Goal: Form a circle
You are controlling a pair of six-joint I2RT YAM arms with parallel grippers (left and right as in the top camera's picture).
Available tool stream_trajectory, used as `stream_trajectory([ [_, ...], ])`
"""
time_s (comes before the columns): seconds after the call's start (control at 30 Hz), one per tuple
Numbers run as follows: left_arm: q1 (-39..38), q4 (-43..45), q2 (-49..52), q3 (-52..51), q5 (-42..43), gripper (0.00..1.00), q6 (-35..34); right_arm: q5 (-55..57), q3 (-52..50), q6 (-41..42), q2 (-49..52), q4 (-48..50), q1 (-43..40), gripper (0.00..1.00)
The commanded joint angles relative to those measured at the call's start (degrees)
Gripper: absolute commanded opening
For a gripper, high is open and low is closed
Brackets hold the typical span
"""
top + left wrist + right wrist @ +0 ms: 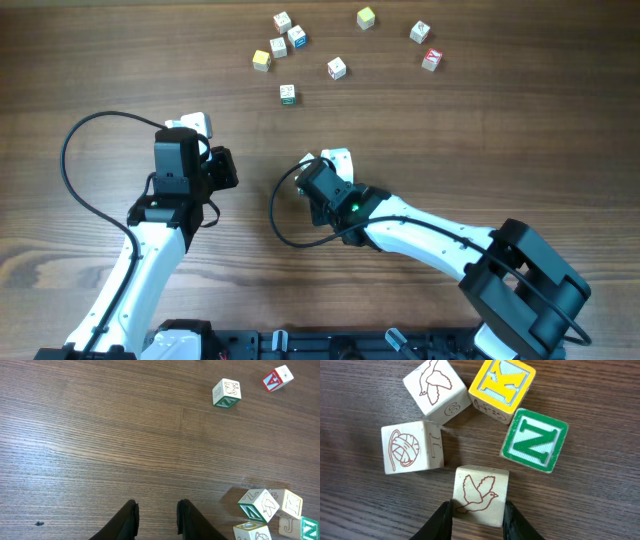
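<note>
In the right wrist view, five small cubes stand in a tight ring, the circle. They are a white bird cube [436,390], a yellow K cube [502,387], a green N cube [535,440], a white yarn cube [412,447] and a nearer white bird cube [480,491]. My right gripper [478,510] is shut on that nearer bird cube, with a finger against each side. In the overhead view the right gripper [330,158] hides the ring. The left wrist view shows part of the cluster [260,505] at lower right. My left gripper [157,520] is open, empty and apart from it.
Several loose letter cubes lie at the far side of the table, among them a green-and-white one [287,94], a red one [431,59] and a yellow one [262,60]. The left arm [175,190] stands left of the right arm [420,225].
</note>
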Motion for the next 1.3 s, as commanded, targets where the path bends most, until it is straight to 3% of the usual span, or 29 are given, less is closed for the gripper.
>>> stream_trajectory([
  [0.0, 0.11, 0.0, 0.37, 0.42, -0.31, 0.29, -0.11, 1.9, -0.11, -0.17, 1.07, 0.11, -0.15, 0.27],
  [0.53, 0.11, 0.0, 0.37, 0.42, -0.31, 0.3, -0.11, -1.18, -0.11, -4.59, 1.07, 0.83, -0.15, 0.27],
  [0.6, 0.11, 0.0, 0.37, 0.42, -0.31, 0.3, -0.11, -1.18, -0.11, -4.61, 1.07, 0.81, -0.15, 0.37],
  [0.73, 0.11, 0.0, 0.37, 0.42, -0.31, 0.3, -0.11, -0.15, -0.11, -4.39, 1.07, 0.76, -0.15, 0.4],
  [0.87, 0.11, 0.0, 0.37, 0.42, -0.31, 0.3, -0.11, -0.09, -0.11, -4.39, 1.07, 0.76, -0.15, 0.39],
  [1.03, 0.11, 0.0, 0.37, 0.42, -0.31, 0.3, -0.11, -0.09, -0.11, -4.44, 1.07, 0.74, -0.15, 0.3],
  [1.27, 0.11, 0.0, 0.37, 0.42, -0.31, 0.31, -0.11, 0.59, -0.11, -4.46, 1.07, 0.72, -0.15, 0.3],
])
